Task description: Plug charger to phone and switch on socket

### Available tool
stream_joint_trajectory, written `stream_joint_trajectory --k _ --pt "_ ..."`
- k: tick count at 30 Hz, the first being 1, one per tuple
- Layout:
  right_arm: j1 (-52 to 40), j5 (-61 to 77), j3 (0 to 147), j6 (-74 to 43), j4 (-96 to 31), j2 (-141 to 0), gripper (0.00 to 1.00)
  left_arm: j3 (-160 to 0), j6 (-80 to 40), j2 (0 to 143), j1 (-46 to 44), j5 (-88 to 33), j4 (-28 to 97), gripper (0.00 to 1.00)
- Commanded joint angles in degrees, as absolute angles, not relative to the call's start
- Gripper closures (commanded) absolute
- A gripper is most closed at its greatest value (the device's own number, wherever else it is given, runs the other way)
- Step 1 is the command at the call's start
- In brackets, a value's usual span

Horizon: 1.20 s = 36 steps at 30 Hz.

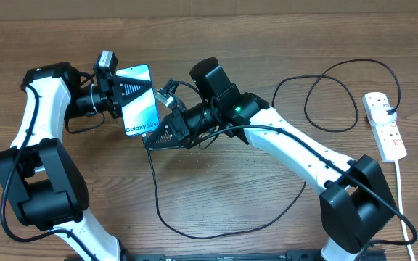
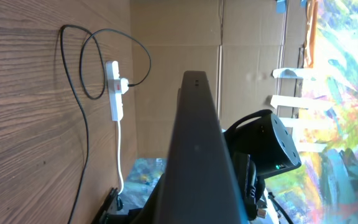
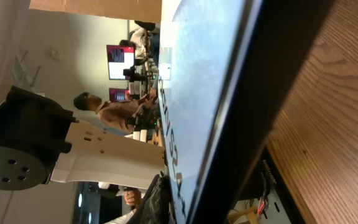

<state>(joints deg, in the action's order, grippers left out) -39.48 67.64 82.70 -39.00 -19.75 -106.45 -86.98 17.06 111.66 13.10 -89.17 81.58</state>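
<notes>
At the far left, the left gripper (image 1: pixel 122 98) is clamping the phone (image 1: pixel 138 101) across its width and holding it up off the table (image 1: pixel 267 210), screen facing upward. In the left wrist view only the phone's dark edge (image 2: pixel 197 143) is showing. That hold is reaching across nearly the whole width, but a push on the lower end could be turning the phone in the fingers or sliding it out.

Just right of the phone's lower corner, the right gripper (image 1: pixel 153 136) is sitting closed, apparently pinching the connector end of the charger (image 1: pixel 154 196). The tip itself is showing between the fingers and the phone's lower edge, but the right wrist view is filling up with the phone's screen (image 3: pixel 197 93), so I cannot tell whether the tip is lining up with the port or already seated. If it is going in tilted, it is likely to be scraping the frame or bending rather than entering.

Further right, the black cable is looping over the table and passing beneath the right arm. Any large swing of that arm risks dragging the slack and tugging the connector back out.

At the far right, the socket (image 1: pixel 384 127) is lying loose with the charger's plug (image 1: pixel 389 111) in it. Pressing a switch off-centre could be shoving the strip along instead of toggling it.
</notes>
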Motion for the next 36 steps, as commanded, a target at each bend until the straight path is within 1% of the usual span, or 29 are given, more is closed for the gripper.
stream_joint_trajectory --k 1,7,21,31,36 --pt "-38.4 64.1 83.6 -39.1 -18.7 -106.0 0.96 -87.2 17.3 110.5 10.7 -90.6 82.5 0.96" --pt "-38.4 63.7 83.6 -39.3 -18.7 -106.0 0.96 -87.2 16.4 110.5 10.9 -90.6 82.5 0.96" --pt "-38.4 55.9 83.6 -43.8 -16.5 -106.0 0.96 -87.2 16.3 110.5 10.8 -90.6 82.7 0.96" --pt "-38.0 52.5 83.6 -46.7 -10.9 -106.0 0.96 -87.2 16.3 110.5 10.8 -90.6 83.4 0.96" --pt "-37.7 49.5 83.6 -46.5 -10.7 -106.0 0.96 -87.2 16.7 110.5 10.8 -90.5 84.2 0.96"
